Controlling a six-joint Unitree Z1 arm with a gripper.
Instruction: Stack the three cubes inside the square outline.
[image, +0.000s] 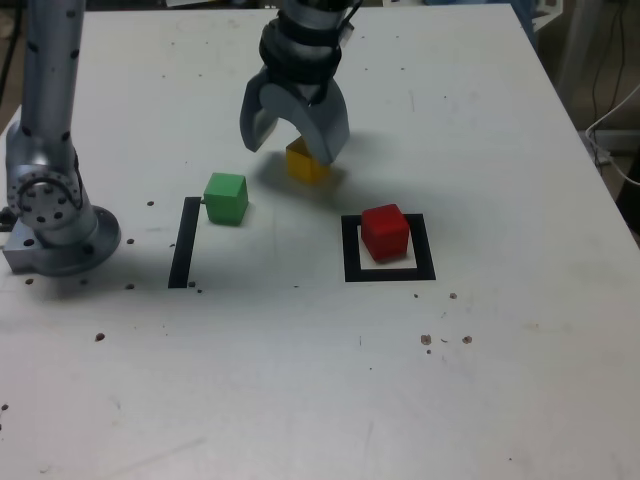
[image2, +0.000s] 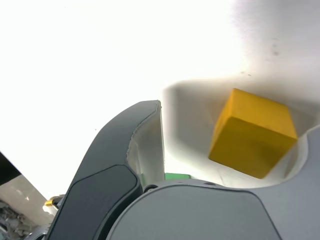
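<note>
One cube placed, two to stack
The red cube (image: 385, 234) sits inside the square outline (image: 426, 247); the yellow cube (image2: 254, 133) lies near the spread claw (image: 292, 134), unheld, and the green cube (image: 226, 199) beside the black strip (image: 185, 243); both need stacking.

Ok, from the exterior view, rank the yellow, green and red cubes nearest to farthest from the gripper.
1. Yellow cube: just under the fingers.
2. Green cube and red cube: too close to call; green towards the view's left, red inside the square outline.

Cube (image: 385, 234) inside outline (image: 424, 250), another cube (image: 227, 200) beside strip (image: 184, 245)
</note>
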